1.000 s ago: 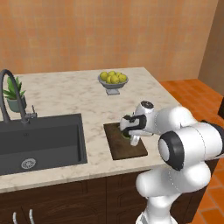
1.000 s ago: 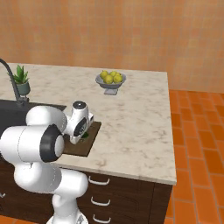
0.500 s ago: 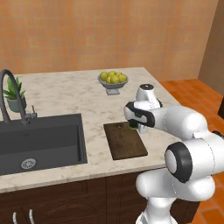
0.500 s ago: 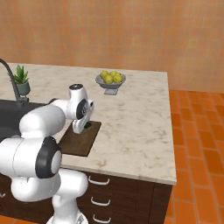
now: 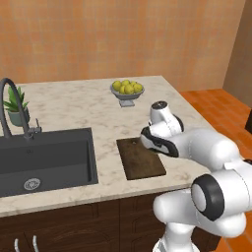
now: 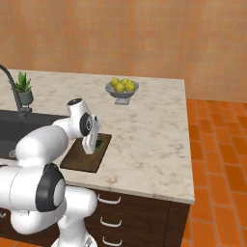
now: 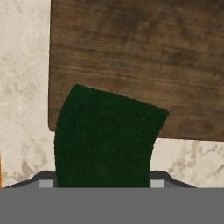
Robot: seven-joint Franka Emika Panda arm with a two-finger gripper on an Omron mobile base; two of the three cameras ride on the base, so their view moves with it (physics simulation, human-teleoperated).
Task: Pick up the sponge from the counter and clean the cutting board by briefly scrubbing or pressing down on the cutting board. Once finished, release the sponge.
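Observation:
The dark brown cutting board lies on the beige counter to the right of the sink. My gripper hangs low over the board's far right corner, shut on the sponge. In the hand view the sponge is a dark green block between the fingertips, covering the board's corner and a strip of counter beside it. I cannot tell whether the sponge touches the board.
A grey bowl of lemons stands on the counter beyond the board. The dark sink with its faucet and a small potted plant lie to the left. The counter's right edge is well away from the board.
The gripper has carried the sponge from the middle of the board to its far right corner, and the arm's elbow has swung down and to the right. The grip on the sponge holds.

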